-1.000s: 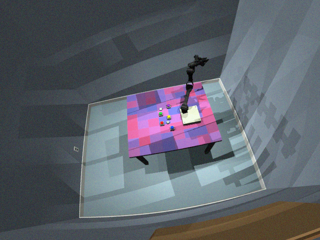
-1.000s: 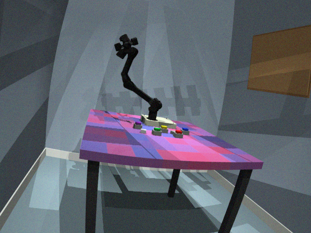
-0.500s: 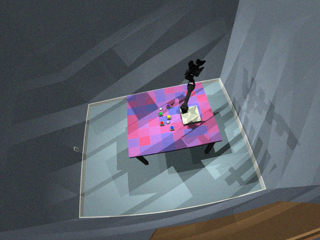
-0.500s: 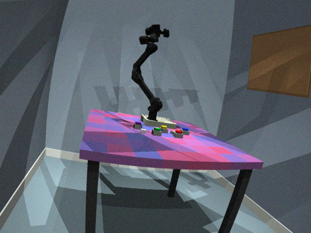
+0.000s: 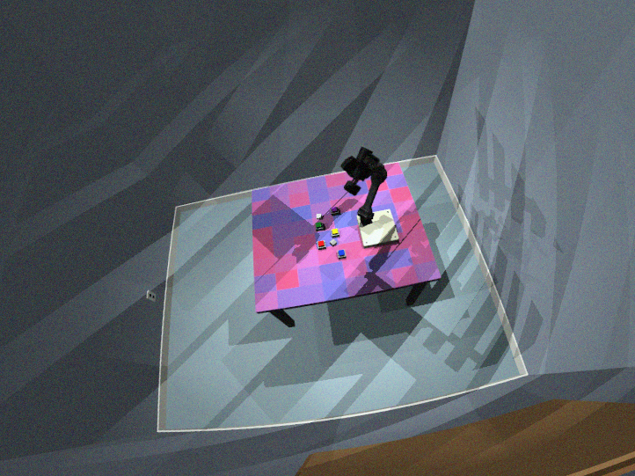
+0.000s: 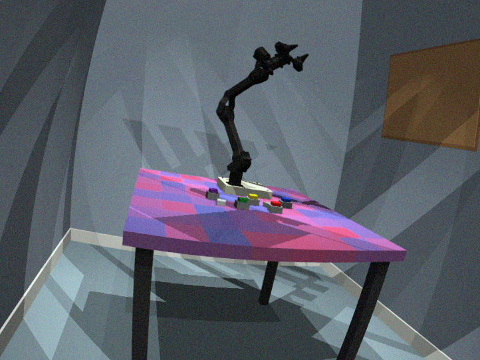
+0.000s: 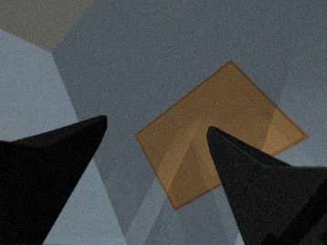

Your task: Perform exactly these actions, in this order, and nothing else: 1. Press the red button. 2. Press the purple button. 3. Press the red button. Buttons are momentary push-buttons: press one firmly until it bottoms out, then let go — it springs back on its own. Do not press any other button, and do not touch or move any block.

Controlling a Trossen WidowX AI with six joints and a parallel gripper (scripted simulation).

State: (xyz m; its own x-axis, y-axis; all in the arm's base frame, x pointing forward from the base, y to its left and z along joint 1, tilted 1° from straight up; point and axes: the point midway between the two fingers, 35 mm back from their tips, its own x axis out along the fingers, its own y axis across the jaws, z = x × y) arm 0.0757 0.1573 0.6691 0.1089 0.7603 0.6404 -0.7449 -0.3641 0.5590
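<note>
The red button sits in a grey housing on the table, between the green and blue buttons in the exterior view. The purple button sits in a similar housing, at the left end of the group in that view. Both caps look raised. My gripper is open and empty, high above the table and away from every button. Its fingers point outward and slightly up. The wrist view shows only walls and a brown panel between and around the fingers, with no buttons.
A green button, a yellow button and a blue button stand nearby. A white block lies near the purple and green buttons. A grey block lies beside the red button.
</note>
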